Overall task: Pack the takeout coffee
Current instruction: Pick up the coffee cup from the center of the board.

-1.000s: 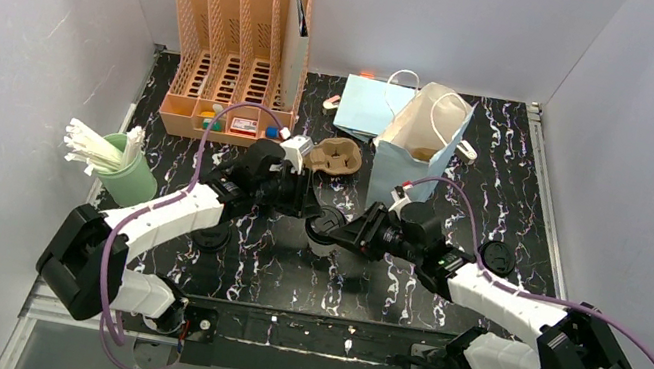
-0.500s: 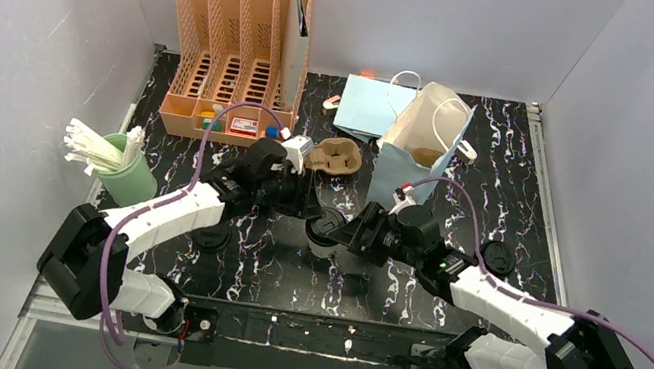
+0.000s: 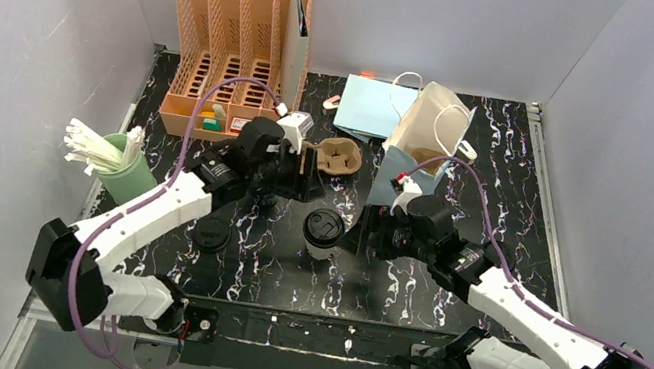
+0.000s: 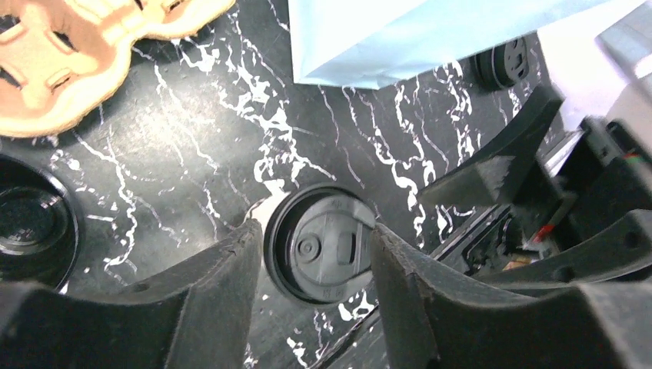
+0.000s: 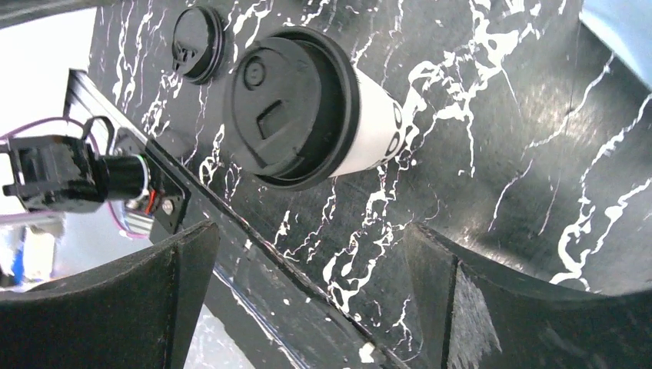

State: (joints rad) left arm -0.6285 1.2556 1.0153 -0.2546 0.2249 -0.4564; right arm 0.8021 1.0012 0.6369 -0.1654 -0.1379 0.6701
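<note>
Hidden or unclear: the inside of the upright light-blue paper bag with white handles (image 3: 413,154) shows only a brown patch at its mouth, and what that is cannot be told. A round black plastic piece (image 3: 211,233) on the left near part of the black marbled desk (image 3: 509,166) is partly covered by the left arm. Whether it is a loose lid or a lidded cup cannot be told.

The white-sided paper cup with a round black plastic lid (image 3: 323,229) stands upright at mid-desk. It is near of the brown moulded-pulp two-cup carrier (image 3: 338,156) and left-near of the bag. In the left wrist view its lid hides most of its wall and its base.

Left jaws: spread. The lid shows in the gap between them from above, and no contact can be confirmed.

Right jaws: spread wide, just right of the cup. In the right wrist view the cup lies beyond both fingertips, clear of them.
</note>
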